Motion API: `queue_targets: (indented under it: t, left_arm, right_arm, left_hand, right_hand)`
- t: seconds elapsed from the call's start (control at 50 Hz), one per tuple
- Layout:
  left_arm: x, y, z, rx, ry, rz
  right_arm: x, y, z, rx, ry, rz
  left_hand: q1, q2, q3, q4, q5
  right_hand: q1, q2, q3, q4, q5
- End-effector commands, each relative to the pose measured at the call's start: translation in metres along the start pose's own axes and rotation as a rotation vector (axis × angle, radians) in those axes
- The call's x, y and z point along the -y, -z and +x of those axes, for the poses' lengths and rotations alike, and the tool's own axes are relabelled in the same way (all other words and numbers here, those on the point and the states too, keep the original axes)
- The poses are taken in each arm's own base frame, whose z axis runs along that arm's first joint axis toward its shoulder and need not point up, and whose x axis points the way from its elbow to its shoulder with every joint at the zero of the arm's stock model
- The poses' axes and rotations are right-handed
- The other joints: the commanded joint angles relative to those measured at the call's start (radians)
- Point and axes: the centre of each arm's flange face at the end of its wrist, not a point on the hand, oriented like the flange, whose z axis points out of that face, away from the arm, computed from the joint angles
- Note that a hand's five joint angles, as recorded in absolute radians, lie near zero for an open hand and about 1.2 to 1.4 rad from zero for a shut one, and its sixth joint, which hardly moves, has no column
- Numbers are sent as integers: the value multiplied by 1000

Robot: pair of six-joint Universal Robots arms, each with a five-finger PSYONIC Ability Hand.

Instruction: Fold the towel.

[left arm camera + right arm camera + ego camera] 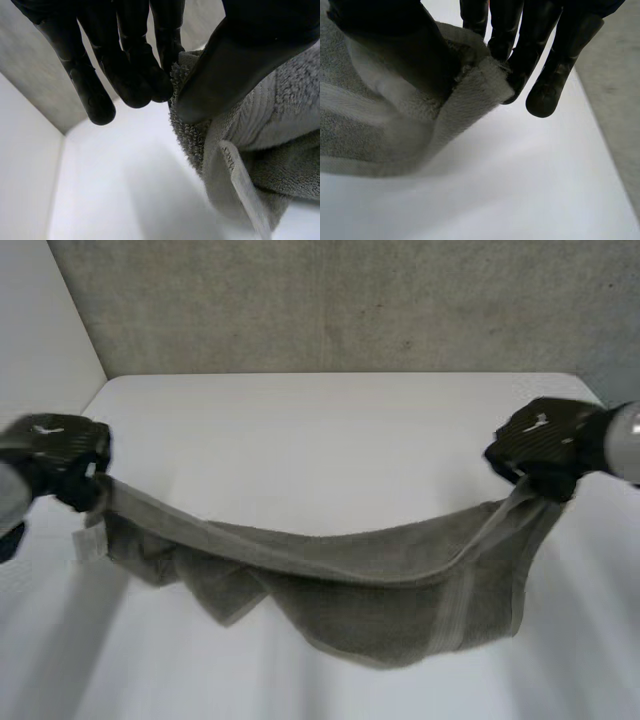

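I've got the towel (340, 590) up off the table (330, 440), L hand (60, 455) & R hand (545, 445) each pinching an end; looks doubled once, more folds + laydown left.

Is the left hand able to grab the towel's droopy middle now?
Probably not. The left hand is pinching one end of the towel, the right hand the other. Nothing blocks the middle, but it must let go first.

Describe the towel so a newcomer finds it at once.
Start at the white table. Across its near part a grey towel sags between the left hand and the right hand, each pinching one end. It alone is soft and drooping, with a paler band near the right hand.
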Motion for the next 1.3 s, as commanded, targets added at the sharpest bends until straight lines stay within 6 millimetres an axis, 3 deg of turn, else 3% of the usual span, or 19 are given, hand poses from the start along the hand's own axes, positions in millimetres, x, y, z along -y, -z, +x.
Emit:
queue_targets:
  t: [0.02, 0.1, 0.2, 0.24, 0.26, 0.3, 0.32, 0.36, 0.42, 0.5, 0.6, 0.7, 0.8, 0.86, 0.9, 0.96, 1.1, 1.2, 1.3]
  left_arm:
    - [4, -66, 30, -103, -1, -13]
    - [19, -89, 29, -76, -15, 46]
    - [68, -117, 16, 43, -27, 239]
    - [116, -121, 2, 155, -6, 436]
    - [116, -121, 2, 156, -5, 437]
    - [164, -109, -10, 254, 54, 650]
    - [164, -109, -10, 255, 54, 651]
    - [197, -92, -23, 313, 138, 838]
    - [221, -73, -32, 329, 213, 994]
    - [225, -69, -38, 319, 261, 1050]
    - [202, -86, -37, 291, 284, 974]
    - [150, -117, -25, 194, 256, 798]
    - [61, -144, -2, 11, 206, 558]
    - [40, -147, 7, -31, 198, 518]
    - [2, -148, 24, -102, 186, 459]
    - [-29, -147, 39, -147, 132, 434]
    - [-69, -144, 39, -123, -39, 383]
    - [-68, -141, 13, -62, -79, 379]
    - [-53, -133, -2, -47, -79, 401]
  right_arm:
    - [12, -72, -4, 6, 15, 48]
    - [21, -96, 17, -117, 11, 110]
    - [45, -113, 63, -382, 61, 284]
    - [77, -100, 101, -645, 97, 477]
    - [77, -100, 101, -647, 97, 478]
    - [117, -70, 126, -887, 72, 712]
    - [117, -69, 126, -888, 72, 713]
    - [139, -38, 145, -1030, 16, 897]
    - [145, -24, 151, -1031, -38, 966]
    - [141, -29, 148, -966, -66, 942]
    - [123, -59, 129, -763, -59, 841]
    - [109, -84, 106, -592, -36, 779]
    - [73, -123, 70, -397, 13, 636]
    - [61, -135, 58, -344, 25, 599]
    - [35, -162, 28, -233, 63, 534]
    - [4, -186, 0, -156, 125, 459]
    - [-33, -204, -22, -119, 228, 337]
    - [-36, -192, -3, -165, 140, 294]
    - [-29, -157, 30, -234, 3, 303]
  left_hand:
    - [58, 10, 11, 7, 26]
    - [58, 10, 11, 7, 26]
    - [58, 10, 11, 7, 26]
    - [58, 10, 11, 7, 26]
    - [58, 10, 11, 7, 26]
    - [58, 10, 11, 7, 26]
    - [58, 10, 11, 7, 26]
    - [58, 10, 11, 7, 26]
    - [58, 10, 11, 7, 26]
    - [58, 10, 11, 7, 26]
    - [58, 10, 11, 7, 26]
    - [58, 10, 11, 7, 26]
    - [58, 10, 11, 7, 26]
    - [58, 10, 11, 7, 26]
    - [58, 10, 11, 7, 26]
    - [58, 10, 11, 7, 26]
    - [58, 10, 11, 7, 26]
    - [58, 10, 11, 7, 26]
    - [58, 10, 11, 7, 26]
  right_hand:
    - [63, 82, 48, 52, 56]
    - [63, 82, 48, 52, 56]
    - [63, 82, 48, 52, 56]
    - [63, 82, 48, 52, 56]
    - [63, 82, 48, 52, 56]
    - [63, 82, 48, 52, 56]
    - [63, 82, 48, 52, 56]
    - [63, 82, 48, 52, 56]
    - [63, 82, 48, 52, 56]
    - [63, 82, 48, 52, 56]
    - [63, 82, 48, 52, 56]
    - [63, 82, 48, 52, 56]
    - [63, 82, 48, 52, 56]
    - [63, 82, 48, 52, 56]
    - [63, 82, 48, 52, 56]
    - [63, 82, 48, 52, 56]
    - [63, 82, 48, 52, 56]
    - [63, 82, 48, 52, 56]
    - [63, 82, 48, 52, 56]
